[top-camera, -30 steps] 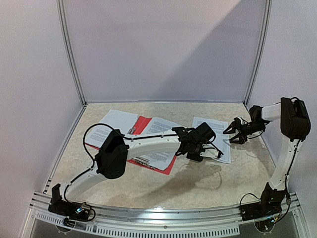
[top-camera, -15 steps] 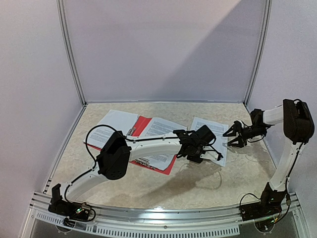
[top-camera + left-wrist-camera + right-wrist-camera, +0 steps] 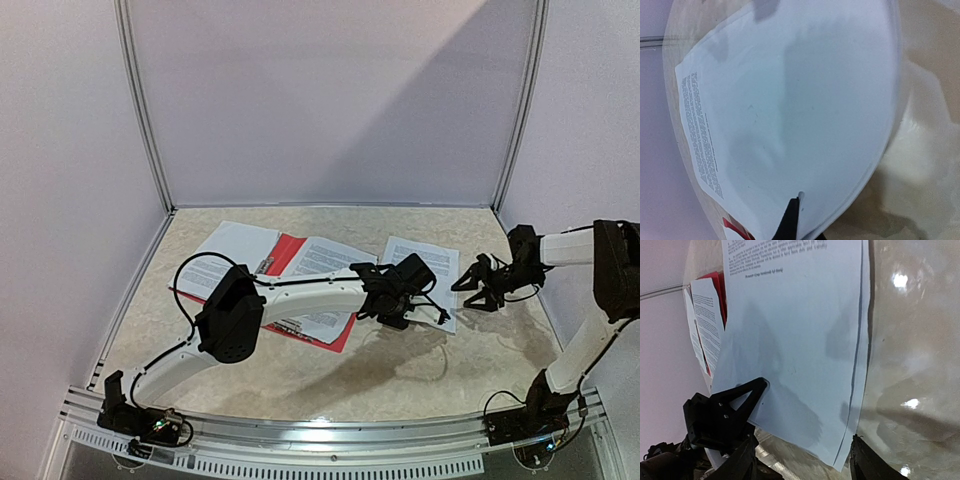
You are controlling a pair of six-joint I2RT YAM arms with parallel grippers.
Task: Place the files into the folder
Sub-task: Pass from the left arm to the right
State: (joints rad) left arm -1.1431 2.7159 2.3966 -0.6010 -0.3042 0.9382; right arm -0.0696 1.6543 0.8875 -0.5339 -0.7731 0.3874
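You had the left gripper (image 3: 432,312) pinched shut on the near edge of the files (image 3: 425,262), just right of the folder (image 3: 288,250), with the right gripper (image 3: 476,290) open beside them: light, limp sheets, probably prone to sliding apart, best taken by an edge.

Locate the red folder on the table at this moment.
Top view: the red folder lies left of centre, beneath the left arm, sheets on it, with a loose sheet to its right.
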